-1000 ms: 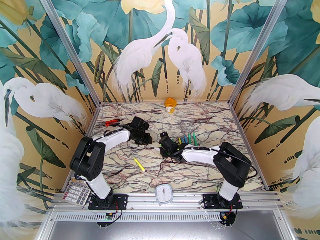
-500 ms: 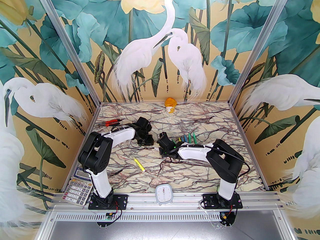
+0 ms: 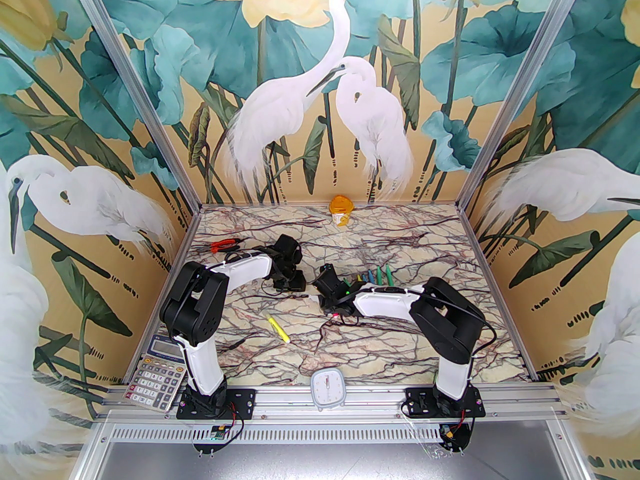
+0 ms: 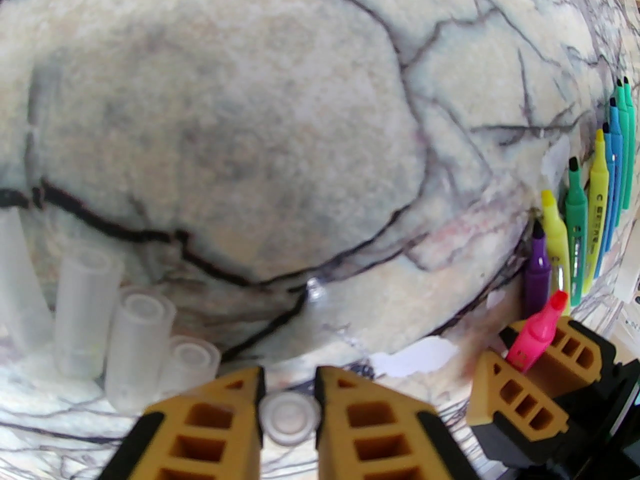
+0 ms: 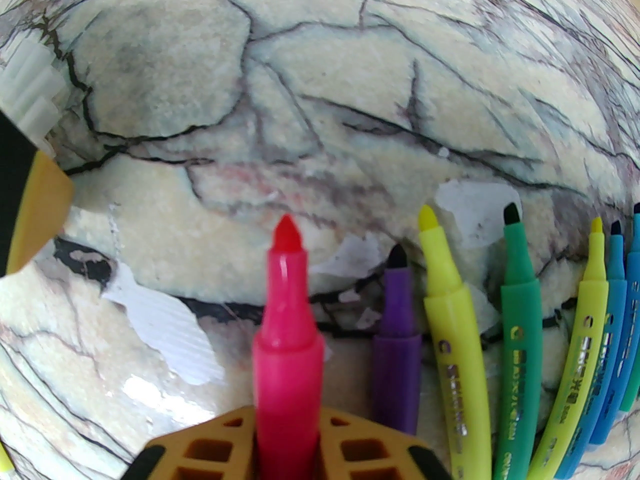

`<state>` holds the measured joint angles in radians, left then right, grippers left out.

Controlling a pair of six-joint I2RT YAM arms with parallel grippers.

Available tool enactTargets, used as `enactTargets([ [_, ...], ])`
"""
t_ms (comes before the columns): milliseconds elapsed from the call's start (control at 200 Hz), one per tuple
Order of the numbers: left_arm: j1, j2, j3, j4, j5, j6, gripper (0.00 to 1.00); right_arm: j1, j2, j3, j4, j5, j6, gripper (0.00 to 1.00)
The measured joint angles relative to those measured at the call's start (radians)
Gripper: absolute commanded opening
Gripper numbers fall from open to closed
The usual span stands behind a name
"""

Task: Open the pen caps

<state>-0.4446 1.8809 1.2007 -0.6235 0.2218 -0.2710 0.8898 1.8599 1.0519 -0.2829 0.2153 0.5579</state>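
At the near left corner of the bench (image 3: 400,348) lies a calculator (image 3: 152,375), and a small white clock (image 3: 327,388) sits at the middle of the near edge. A little further in, a yellow pen (image 3: 278,328) lies flat on its own, slanting away to the left.

Around the middle of the bench the two arms meet, tips close together. The left pincer (image 4: 289,383) is nearly closed, with a clear cap (image 4: 289,418) caught between its pads, closed end up toward the wrist. Just to its left a cluster of loose caps (image 4: 140,333) rests on the bench, some upright, some leaning. The right pincer (image 5: 287,418) is clamped round the barrel of a pink pen (image 5: 287,328), whose tip is bare.

Just right of it, a row of pens (image 5: 520,318) lies side by side with bare tips: purple, yellow, green, yellow, then blues and teal.

Toward the far left, orange-handled pliers (image 3: 225,244) lie near the left edge. At the middle of the far edge stands a small cup with an orange lid (image 3: 341,209).
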Motion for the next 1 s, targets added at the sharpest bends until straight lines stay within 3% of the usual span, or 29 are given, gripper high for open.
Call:
enactTargets([
  [670, 0.000, -0.008, -0.003, -0.015, -0.041, 0.003, 0.36, 0.002, -0.092, -0.017, -0.050, 0.060, -0.002, 0.37],
  [1000, 0.011, -0.163, -0.057, 0.000, -0.045, 0.003, 0.45, 0.064, -0.192, -0.019, -0.058, 0.081, -0.054, 0.41],
])
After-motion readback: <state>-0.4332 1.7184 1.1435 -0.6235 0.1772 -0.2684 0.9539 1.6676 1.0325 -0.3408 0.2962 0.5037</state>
